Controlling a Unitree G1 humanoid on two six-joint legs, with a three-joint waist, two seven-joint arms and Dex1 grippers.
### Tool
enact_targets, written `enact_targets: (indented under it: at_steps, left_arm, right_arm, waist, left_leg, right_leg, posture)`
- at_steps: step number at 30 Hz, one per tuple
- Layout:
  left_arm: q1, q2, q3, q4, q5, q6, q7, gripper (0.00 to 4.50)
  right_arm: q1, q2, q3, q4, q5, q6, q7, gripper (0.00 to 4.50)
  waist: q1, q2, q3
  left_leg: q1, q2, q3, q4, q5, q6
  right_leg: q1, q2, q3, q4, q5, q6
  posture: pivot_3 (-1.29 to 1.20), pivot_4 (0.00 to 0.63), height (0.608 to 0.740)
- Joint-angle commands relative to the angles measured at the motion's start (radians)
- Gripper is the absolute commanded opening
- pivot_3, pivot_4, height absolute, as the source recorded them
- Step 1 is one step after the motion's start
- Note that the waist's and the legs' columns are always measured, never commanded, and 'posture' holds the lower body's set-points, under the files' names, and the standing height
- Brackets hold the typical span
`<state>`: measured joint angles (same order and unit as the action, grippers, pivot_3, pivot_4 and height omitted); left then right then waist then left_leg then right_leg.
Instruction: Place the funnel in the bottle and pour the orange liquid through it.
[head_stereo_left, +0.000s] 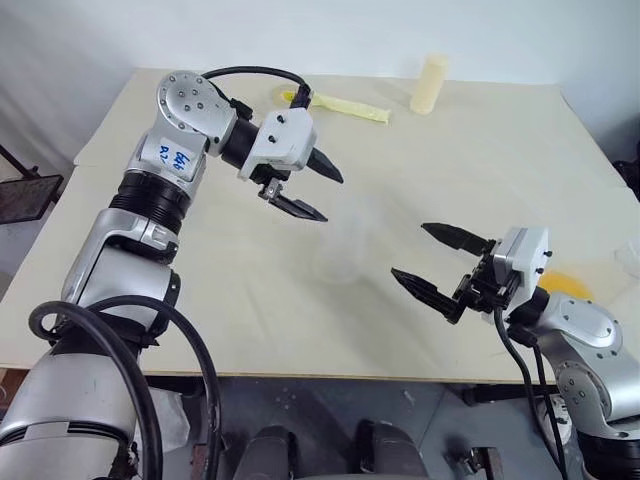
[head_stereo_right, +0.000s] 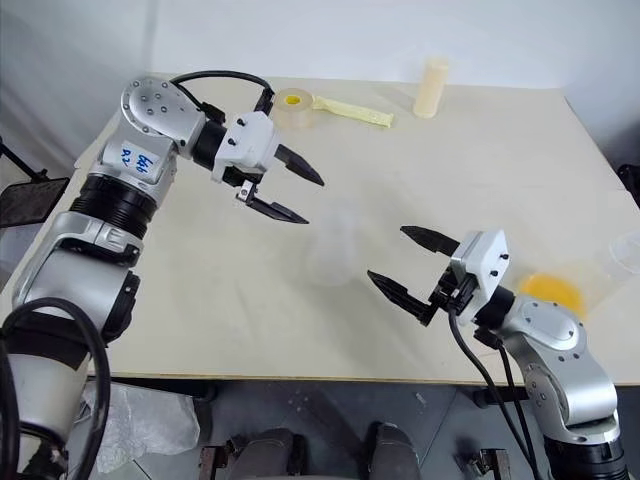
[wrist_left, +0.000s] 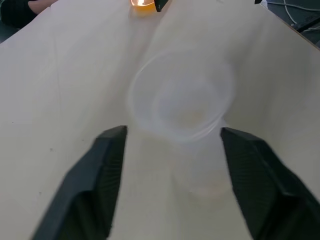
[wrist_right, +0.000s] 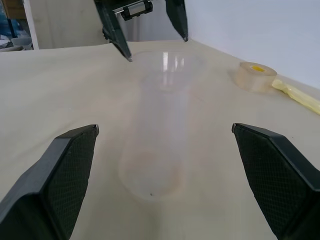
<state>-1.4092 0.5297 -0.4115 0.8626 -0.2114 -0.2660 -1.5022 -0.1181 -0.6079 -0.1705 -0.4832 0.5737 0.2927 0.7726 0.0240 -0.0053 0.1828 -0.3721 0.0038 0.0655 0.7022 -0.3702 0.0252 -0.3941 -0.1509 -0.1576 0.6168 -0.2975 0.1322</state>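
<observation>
Currently itemised, from the fingers outward.

Left gripper (head_stereo_left: 318, 193): fingers spread wide, holding nothing; tips poised just above and beside the funnel's rim.

Funnel (wrist_left: 181, 100): clear, wide round mouth, seated in the neck of the bottle (wrist_right: 152, 155); directly ahead of the left fingertips, apparently free of them, though contact at the rim cannot be ruled out.

Bottle: clear, upright on the table (head_stereo_left: 250, 300), between the two grippers; no colour visible inside.

Right gripper (head_stereo_right: 410, 262): fingers fully spread, empty; hovering beside the bottle, aimed at it, apart from it.

Orange liquid (head_stereo_right: 548, 290): a small amount in a clear container on the table, behind the right gripper, away from the bottle.

Tape roll (head_stereo_right: 293, 103), yellow strip (head_stereo_right: 352, 111), cream cylinder (head_stereo_right: 432, 88): far edge of the table, well beyond the left fingers.

Step in hand, by judgement: funnel placement looks complete, the left fingers clear of it. Next move likely calls for the right gripper to turn back to the liquid's container, close on it, carry it over the funnel mouth and tip slowly; the bottle is light and may need steadying.
</observation>
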Motion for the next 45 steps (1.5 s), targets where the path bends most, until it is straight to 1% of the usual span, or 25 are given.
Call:
enact_targets:
  at_steps: [1,6,8,11,13,15,17,20,23,27,30,35,38,41,45]
  left_arm:
    - [-0.049,0.014,0.052,-0.045,-0.04,0.075,-0.112,4.48]
    - [-0.004,0.044,0.145,-0.072,-0.047,0.165,-0.068,4.48]
    - [0.044,0.067,0.19,-0.124,-0.073,0.241,-0.049,4.48]
    - [0.147,0.077,0.309,-0.222,-0.156,0.346,0.036,4.48]
    - [0.262,0.089,0.378,-0.321,-0.219,0.423,0.054,4.48]
    - [0.45,0.107,0.424,-0.426,-0.228,0.452,0.114,4.48]
    - [0.585,0.108,0.449,-0.508,-0.229,0.468,0.161,4.48]
    - [0.713,0.071,0.485,-0.578,-0.257,0.479,0.221,4.48]
    - [0.797,0.041,0.504,-0.629,-0.282,0.485,0.243,4.48]
    - [0.837,0.009,0.522,-0.642,-0.299,0.46,0.252,4.48]
    - [0.846,-0.001,0.521,-0.635,-0.297,0.445,0.248,4.48]
    - [0.861,-0.018,0.514,-0.64,-0.299,0.436,0.242,4.48]
    - [0.867,-0.027,0.512,-0.649,-0.304,0.438,0.241,4.48]
    - [0.875,-0.03,0.507,-0.659,-0.3,0.44,0.243,4.48]
    - [0.893,-0.036,0.507,-0.683,-0.304,0.443,0.249,4.48]
  right_arm:
    - [0.007,-0.015,-0.044,-0.018,0.003,-0.021,0.002,4.5]
    - [0.054,-0.02,-0.081,-0.043,0.007,-0.006,-0.024,4.5]
    - [0.085,-0.019,-0.102,-0.059,0.004,-0.004,-0.043,4.5]
    - [0.133,-0.013,-0.144,-0.092,0.029,0.017,-0.076,4.5]
    - [0.159,-0.005,-0.174,-0.11,0.043,0.049,-0.121,4.5]
    - [0.194,0.004,-0.209,-0.134,0.041,0.094,-0.189,4.5]
    - [0.231,0.02,-0.244,-0.153,0.06,0.124,-0.236,4.5]
    - [0.333,0.056,-0.309,-0.184,0.084,0.127,-0.258,4.5]
    - [0.437,0.1,-0.367,-0.206,0.086,0.105,-0.276,4.5]
    - [0.554,0.164,-0.466,-0.219,0.105,0.066,-0.291,4.5]
    - [0.609,0.206,-0.55,-0.205,0.138,0.024,-0.293,4.5]
    - [0.634,0.199,-0.669,-0.129,0.154,-0.005,-0.296,4.5]
    - [0.622,0.189,-0.695,-0.078,0.142,-0.012,-0.307,4.5]
    - [0.601,0.175,-0.696,-0.025,0.125,-0.024,-0.299,4.5]
    - [0.519,0.125,-0.676,0.065,0.093,-0.018,-0.321,4.5]
  waist:
    - [0.0,0.0,0.0]
    - [-0.001,0.0,0.0]
    - [-0.002,0.0,0.0]
    - [-0.002,0.001,0.0]
    - [-0.002,0.001,0.0]
    - [-0.004,0.002,-0.001]
    - [-0.004,0.003,-0.001]
    - [0.006,0.002,-0.001]
    - [0.023,0.002,-0.001]
    - [0.029,0.003,-0.002]
    - [0.025,0.004,-0.002]
    - [0.019,0.004,-0.003]
    - [0.017,0.004,-0.003]
    - [0.017,0.004,-0.003]
    - [0.014,0.005,-0.003]
  left_leg:
    - [0.0,0.0,0.0,0.0,0.0,0.0]
    - [0.0,0.0,0.0,0.0,0.0,0.0]
    - [0.0,0.0,0.0,0.0,0.0,0.0]
    - [0.001,0.0,0.0,0.0,0.0,0.0]
    - [0.001,0.001,-0.002,0.001,0.0,0.0]
    - [0.001,0.001,-0.004,0.001,0.0,0.0]
    - [0.004,0.001,-0.008,0.0,0.0,0.0]
    - [0.001,0.0,-0.01,0.001,0.0,0.0]
    - [0.0,-0.001,-0.01,0.006,0.0,0.0]
    - [0.001,-0.002,-0.01,0.007,0.0,0.001]
    - [0.002,-0.002,-0.008,0.007,0.0,0.0]
    - [0.005,-0.001,-0.002,0.004,0.0,0.001]
    - [0.005,-0.001,-0.001,0.003,0.0,0.001]
    - [0.005,-0.001,-0.001,0.003,0.0,0.001]
    - [0.007,-0.001,-0.001,0.002,0.0,0.001]
  right_leg:
    - [0.0,0.0,0.0,0.0,0.0,0.0]
    - [0.0,0.0,0.0,0.0,0.0,0.0]
    - [0.0,0.0,0.0,0.001,0.0,0.0]
    - [0.0,0.0,0.001,0.001,0.0,0.0]
    - [0.0,0.0,0.001,0.002,0.0,0.0]
    - [0.0,0.0,0.001,0.003,0.0,0.0]
    - [0.0,0.0,0.002,0.005,0.0,0.0]
    - [0.0,0.0,0.002,0.005,0.0,0.0]
    - [0.004,0.0,0.003,0.005,0.0,0.0]
    - [0.005,0.0,0.009,0.003,0.0,0.0]
    - [0.004,0.001,0.01,0.004,0.0,0.0]
    - [0.003,0.002,0.014,0.003,0.0,0.0]
    - [0.002,0.002,0.016,0.003,0.0,0.0]
    - [0.002,0.002,0.018,0.003,0.0,0.0]
    - [0.002,0.002,0.021,0.003,0.0,0.0]
  posture:
    - [0.0,0.15,0.74]
    - [0.0,0.15,0.74]
    - [0.0,0.15,0.74]
    - [0.0,0.15,0.74]
    - [0.0,0.15,0.74]
    - [0.0,0.15,0.74]
    - [0.0,0.15,0.74]
    - [0.0,0.15,0.74]
    - [0.0,0.15,0.74]
    - [0.0,0.15,0.74]
    - [0.0,0.15,0.74]
    - [0.0,0.15,0.74]
    - [0.0,0.15,0.74]
    - [0.0,0.15,0.74]
    - [0.0,0.15,0.74]
